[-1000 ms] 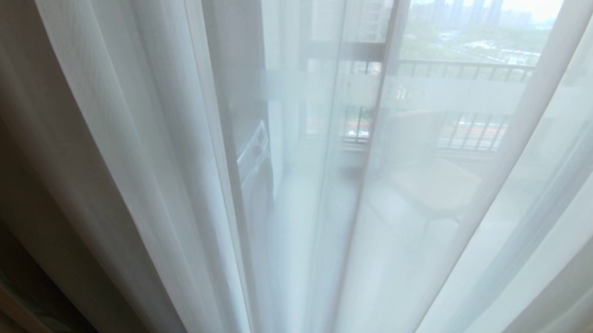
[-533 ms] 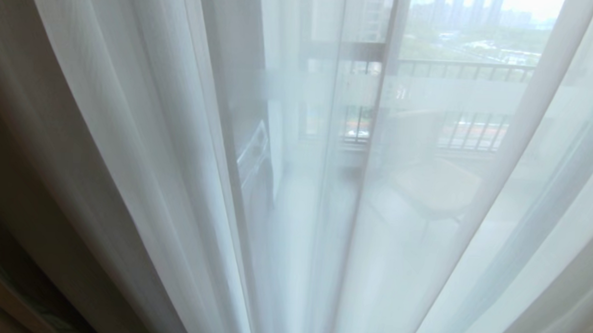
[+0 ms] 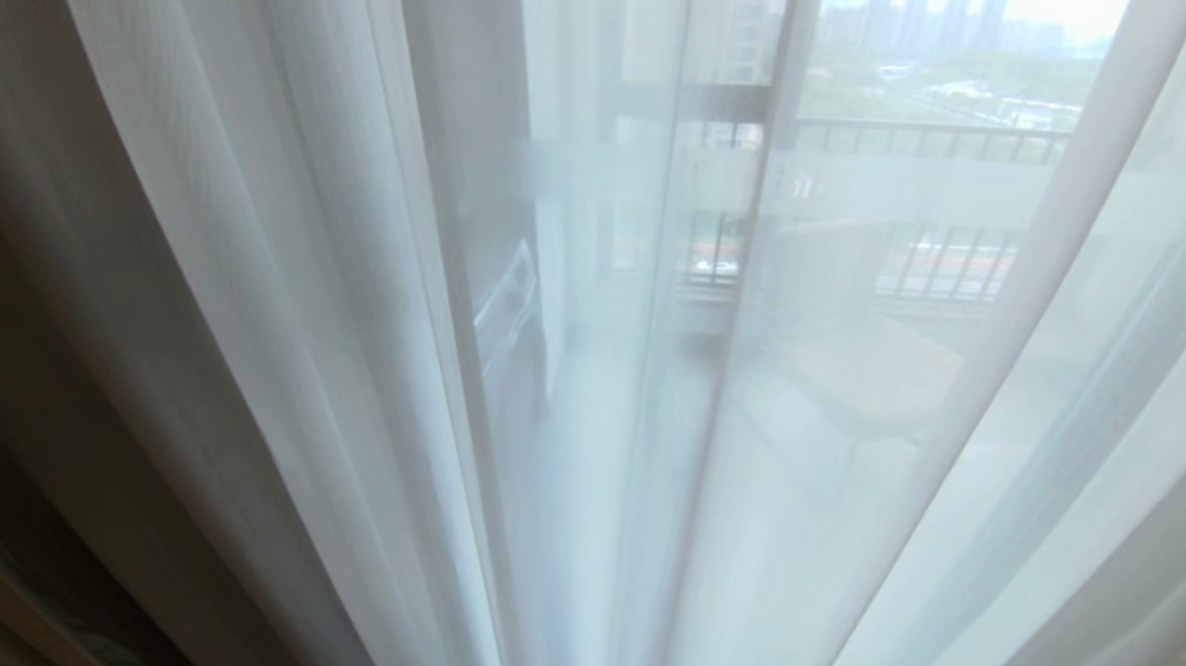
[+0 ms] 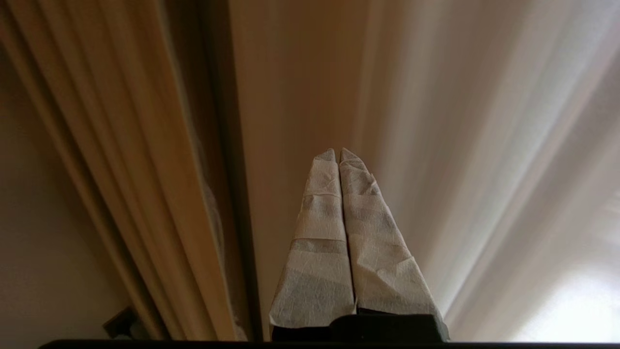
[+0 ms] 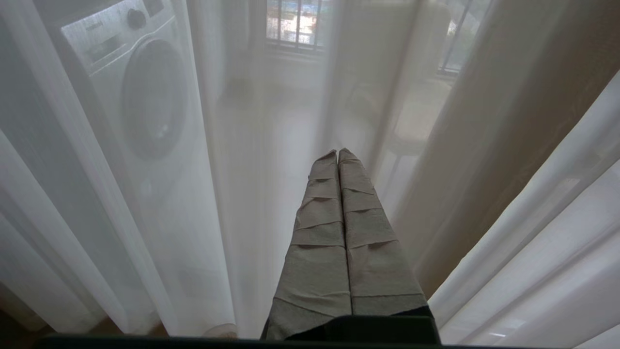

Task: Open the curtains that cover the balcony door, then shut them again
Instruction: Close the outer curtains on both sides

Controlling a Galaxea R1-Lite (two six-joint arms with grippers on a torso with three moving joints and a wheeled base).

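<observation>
My head camera looks down, close against the sheers (image 3: 285,290); my right wrist camera shares them, and my left possibly faces the drapes (image 4: 121,160).

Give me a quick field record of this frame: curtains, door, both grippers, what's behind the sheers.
sheers: white sheers drawn across the whole head view, hanging in folds
drapes: beige drapes gathered at the side, in the left wrist view
balcony door: dark frame seen only through the sheers
left gripper: left gripper shut, empty, pointed at the curtain folds
right gripper: right gripper shut, empty, facing the sheers
behind sheers: washing machine, chair, railing
task state: curtains not yet opened
</observation>
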